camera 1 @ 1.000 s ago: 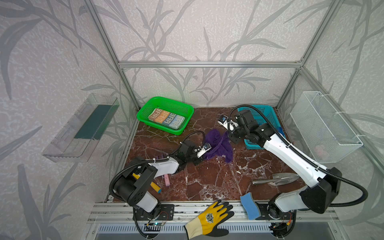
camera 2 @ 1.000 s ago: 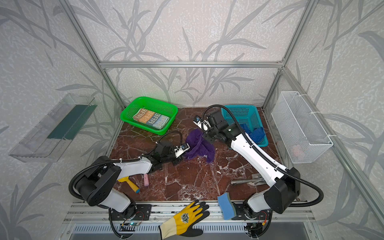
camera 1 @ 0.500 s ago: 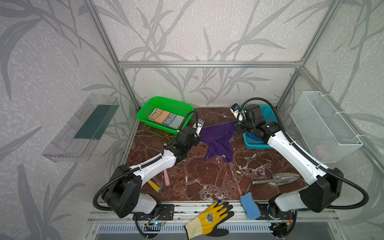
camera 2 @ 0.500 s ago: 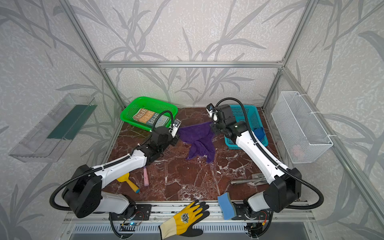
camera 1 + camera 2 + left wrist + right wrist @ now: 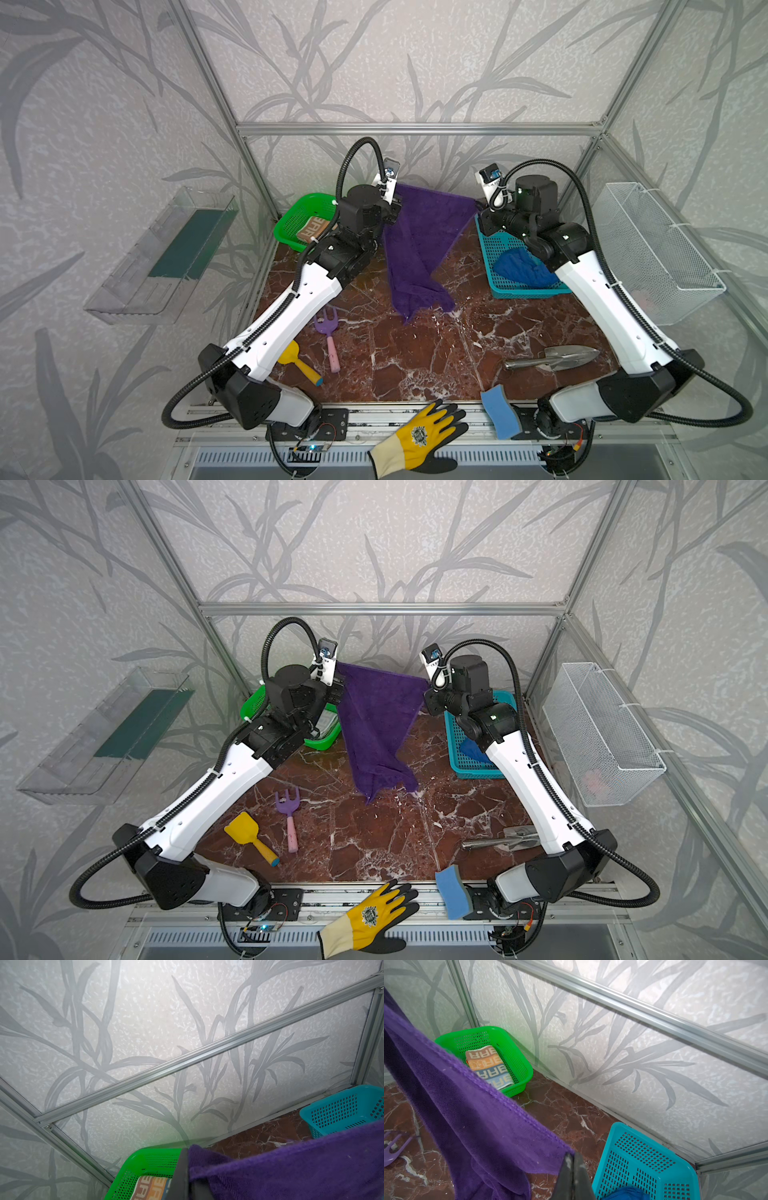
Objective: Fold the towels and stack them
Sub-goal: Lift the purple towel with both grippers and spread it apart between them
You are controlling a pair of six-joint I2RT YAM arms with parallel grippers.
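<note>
A dark purple towel (image 5: 419,241) hangs spread in the air over the back of the table. My left gripper (image 5: 397,198) is shut on one top corner and my right gripper (image 5: 478,208) is shut on the other. The top edge is stretched between them, and the lower tip reaches down to about the marble top. In the wrist views the purple towel (image 5: 291,1167) (image 5: 467,1115) runs out from each pair of closed fingers. A folded cream lettered towel (image 5: 488,1066) lies in the green basket (image 5: 483,1029). A crumpled royal blue towel (image 5: 519,268) lies in the teal basket (image 5: 523,289).
A purple toy fork (image 5: 326,332) and a yellow toy shovel (image 5: 297,363) lie front left, a metal trowel (image 5: 552,357) front right. A blue sponge (image 5: 498,411) and a yellow glove (image 5: 419,436) rest on the front rail. A wire basket (image 5: 652,249) hangs on the right wall.
Both arms have risen and drawn apart. The purple towel went from a bunch on the table to a sheet stretched between the two grippers.
</note>
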